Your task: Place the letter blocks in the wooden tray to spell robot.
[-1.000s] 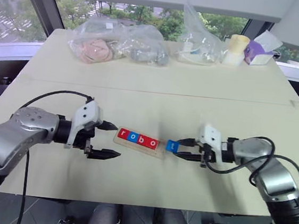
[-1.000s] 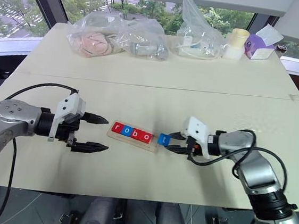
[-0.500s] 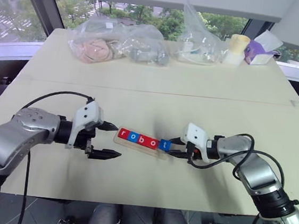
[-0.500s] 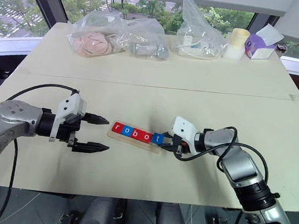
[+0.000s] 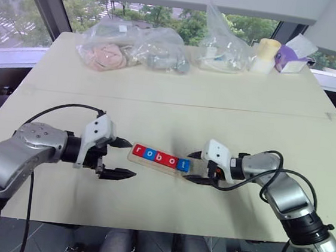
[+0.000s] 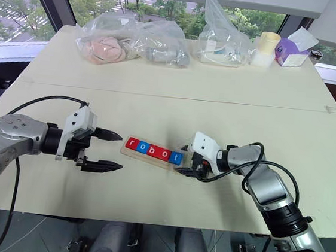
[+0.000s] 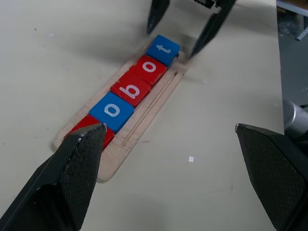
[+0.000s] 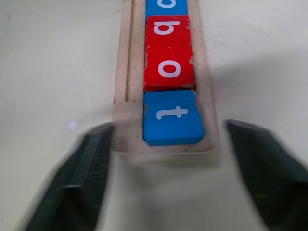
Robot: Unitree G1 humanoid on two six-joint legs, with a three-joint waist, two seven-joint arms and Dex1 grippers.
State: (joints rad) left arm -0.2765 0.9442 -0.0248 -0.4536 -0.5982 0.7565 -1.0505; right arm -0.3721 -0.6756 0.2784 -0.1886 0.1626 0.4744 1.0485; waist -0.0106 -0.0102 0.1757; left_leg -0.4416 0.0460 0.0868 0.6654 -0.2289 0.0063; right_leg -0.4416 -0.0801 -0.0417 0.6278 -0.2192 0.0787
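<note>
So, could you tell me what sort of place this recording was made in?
Probably an upper-floor office or lab: large windows overlook trees and a street below, and a plain pale table carries bagged items and a tissue box.

I see the wooden tray (image 5: 157, 159) lying on the table (image 5: 175, 118) between my two hands. The left hand (image 5: 120, 157) sits just off its left end, the right hand (image 5: 195, 166) at its right end. The letter blocks (image 5: 158, 157) lie in a row in the tray. Beyond both hands, bags (image 5: 134, 49) line the table's far edge.
</note>
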